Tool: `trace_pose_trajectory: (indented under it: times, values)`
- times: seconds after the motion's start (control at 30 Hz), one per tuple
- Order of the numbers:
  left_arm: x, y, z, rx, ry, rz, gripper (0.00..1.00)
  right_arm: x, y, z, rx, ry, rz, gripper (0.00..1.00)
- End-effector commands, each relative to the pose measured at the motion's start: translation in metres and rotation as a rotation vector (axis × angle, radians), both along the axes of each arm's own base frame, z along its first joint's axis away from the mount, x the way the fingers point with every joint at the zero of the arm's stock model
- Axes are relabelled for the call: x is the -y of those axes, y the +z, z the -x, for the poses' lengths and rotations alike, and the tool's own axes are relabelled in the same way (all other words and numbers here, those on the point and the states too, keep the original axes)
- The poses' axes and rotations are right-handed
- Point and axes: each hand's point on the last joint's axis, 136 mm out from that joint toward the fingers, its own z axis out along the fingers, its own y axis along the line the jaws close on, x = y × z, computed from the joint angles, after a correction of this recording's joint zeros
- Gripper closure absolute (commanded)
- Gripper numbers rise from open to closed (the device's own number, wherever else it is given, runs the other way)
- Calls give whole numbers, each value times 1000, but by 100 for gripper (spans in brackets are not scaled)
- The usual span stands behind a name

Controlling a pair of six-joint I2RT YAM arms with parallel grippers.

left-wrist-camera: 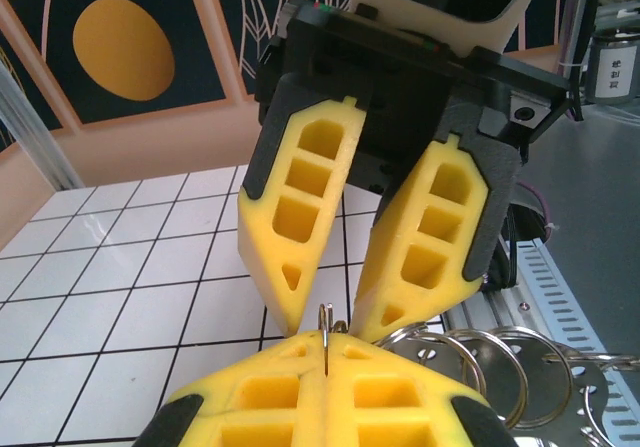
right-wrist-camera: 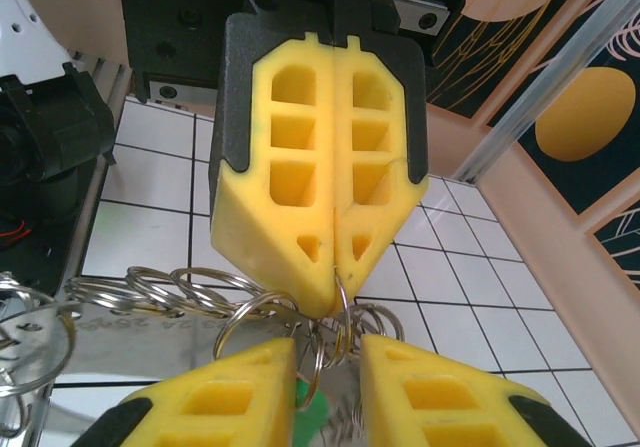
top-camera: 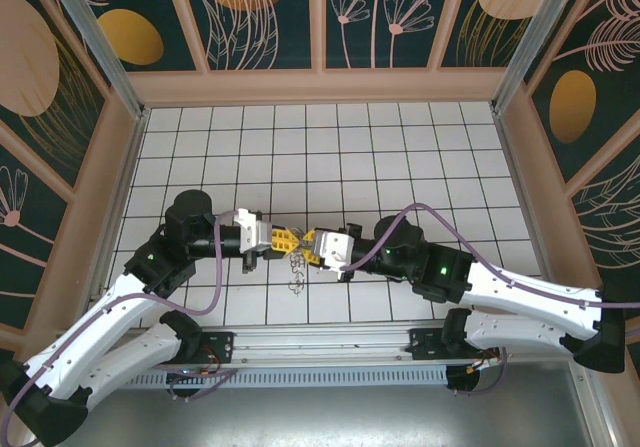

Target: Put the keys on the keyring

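Note:
My left gripper is shut, its yellow fingertips pinching a thin silvery keyring edge-on. In the top view it meets my right gripper tip to tip at mid-table. My right gripper is open, one fingertip on each side of the pinched keyring. The keys hang in that gap: silvery pieces with a bright green tag, linked to several more split rings. In the top view the bunch hangs in the air just below both grippers.
White tiled floor with wooden side walls. A metal rail runs along the near edge by the arm bases. Linked split rings and a flat metal piece hang beside the grippers.

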Motion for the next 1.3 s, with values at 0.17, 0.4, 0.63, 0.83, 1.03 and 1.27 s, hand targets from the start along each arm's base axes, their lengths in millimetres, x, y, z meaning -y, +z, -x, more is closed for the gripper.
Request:
trace_pose_trajectory:
  times: [0.17, 0.4, 0.63, 0.83, 1.03, 1.27]
  values:
    - [0, 9, 9, 39, -48, 28, 100, -5, 23, -5, 15, -6, -55, 95]
    - [-2, 2, 2, 42, -1, -9, 100, 0, 26, -17, 58, -66, -20, 100]
    - [-10, -7, -20, 61, 141, -93, 82, 10, 21, -32, 90, -142, 131, 100]
    - [-15, 3, -38, 97, 239, -112, 80, 17, 7, -45, 78, -217, 293, 100]
    - [-15, 17, -40, 126, 259, -80, 79, 13, -2, -52, 31, -251, 382, 100]
    - [-9, 12, -41, 106, 225, -77, 79, 3, 6, -55, -10, -258, 390, 100]
